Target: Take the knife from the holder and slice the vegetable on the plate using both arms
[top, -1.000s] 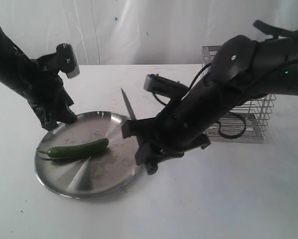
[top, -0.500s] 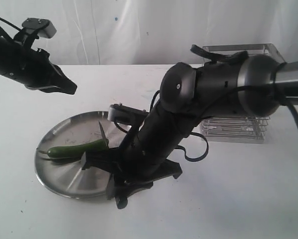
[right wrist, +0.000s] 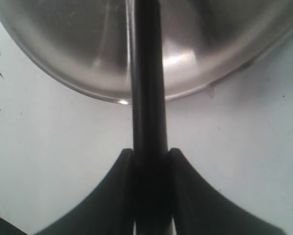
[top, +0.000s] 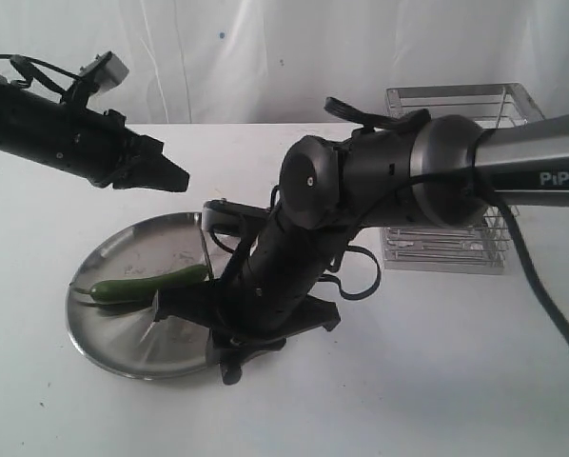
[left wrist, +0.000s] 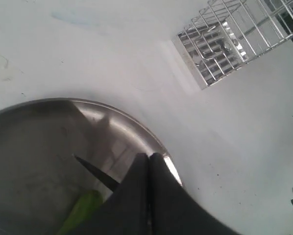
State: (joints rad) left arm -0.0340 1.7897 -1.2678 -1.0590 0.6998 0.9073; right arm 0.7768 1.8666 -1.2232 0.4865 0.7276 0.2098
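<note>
Over the plate's [top: 104, 335] right edge, the right gripper [right wrist: 150, 157] clamps the knife [right wrist: 147, 73], its blade near the thick end of the vegetable [top: 147, 284], which lies across the plate's left half. The left gripper [top: 175, 178] hovers pinched closed, empty. Next: pin the vegetable, then slice.

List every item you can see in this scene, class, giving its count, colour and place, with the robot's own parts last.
table: one, white, beneath everything
backdrop: one, white cloth, behind the table
plate: one, shiny steel, on the table at left
vegetable: one, dark green, lying on the plate
holder: one, silver wire, on the table at right
knife: one, black, held with its blade over the plate beside the vegetable
arms: two, black, one from each side
left gripper: one, black, raised above the plate, shut, empty
right gripper: one, black, shut on the knife
</note>
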